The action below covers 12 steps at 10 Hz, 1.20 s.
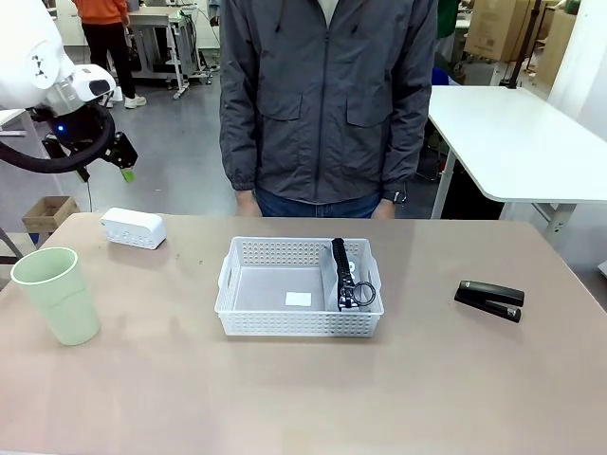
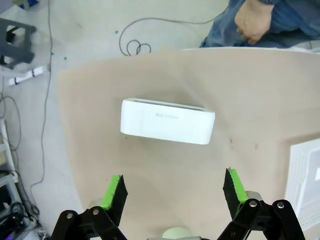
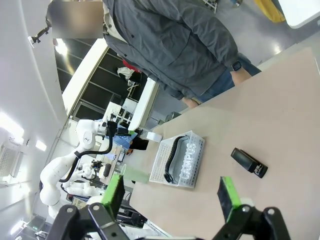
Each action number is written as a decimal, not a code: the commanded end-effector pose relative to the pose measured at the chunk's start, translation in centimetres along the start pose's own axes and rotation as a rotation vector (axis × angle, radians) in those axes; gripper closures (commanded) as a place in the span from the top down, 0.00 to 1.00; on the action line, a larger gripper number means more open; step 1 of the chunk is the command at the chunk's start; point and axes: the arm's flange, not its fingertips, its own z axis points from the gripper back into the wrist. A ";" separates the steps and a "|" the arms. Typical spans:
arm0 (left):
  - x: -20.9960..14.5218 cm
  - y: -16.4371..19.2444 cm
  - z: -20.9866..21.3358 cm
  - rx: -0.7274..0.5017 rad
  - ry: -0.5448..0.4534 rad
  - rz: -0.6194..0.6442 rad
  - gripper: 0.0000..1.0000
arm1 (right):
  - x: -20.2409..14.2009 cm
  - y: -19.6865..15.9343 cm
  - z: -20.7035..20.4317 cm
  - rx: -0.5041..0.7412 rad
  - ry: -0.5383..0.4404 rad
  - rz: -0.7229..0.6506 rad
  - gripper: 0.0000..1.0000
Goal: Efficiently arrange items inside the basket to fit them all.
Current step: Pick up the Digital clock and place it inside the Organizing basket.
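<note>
The white lattice basket (image 1: 248, 284) sits mid-table. A shoe (image 1: 343, 275) stands on its side along the basket's right wall, showing its black sole and laces. The small white boxy object (image 1: 133, 228) lies at the far left, the pale green cup (image 1: 55, 294) stands near the left edge, and the black stapler (image 1: 488, 300) lies to the right. My left gripper (image 1: 121, 163) hangs open high above the white box (image 2: 167, 121), which lies beyond its fingertips. My right gripper (image 3: 172, 192) is open and high, looking across the table at the basket (image 3: 192, 159) and stapler (image 3: 248, 162).
A person in a grey jacket (image 1: 327, 104) stands at the far edge with a hand (image 2: 252, 22) by the table. A white table (image 1: 522, 133) stands behind at the right. Bare tabletop lies in front of the basket.
</note>
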 end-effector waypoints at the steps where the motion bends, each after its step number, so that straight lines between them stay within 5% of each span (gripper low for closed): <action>1: -0.5 0.6 0.0 -0.001 0.030 -0.038 1.00 | 0.4 0.0 0.1 0.021 -0.020 0.029 1.00; 8: -0.3 0.2 -0.3 -0.003 0.028 -0.023 1.00 | 0.4 0.0 0.1 0.021 -0.020 0.029 1.00; 10: 0.0 0.3 0.5 -0.016 -0.004 -0.265 1.00 | 0.4 0.0 0.1 0.021 -0.020 0.029 1.00; 12: 0.2 0.5 0.3 -0.004 -0.072 -0.692 1.00 | 0.4 0.0 0.1 0.021 -0.020 0.029 1.00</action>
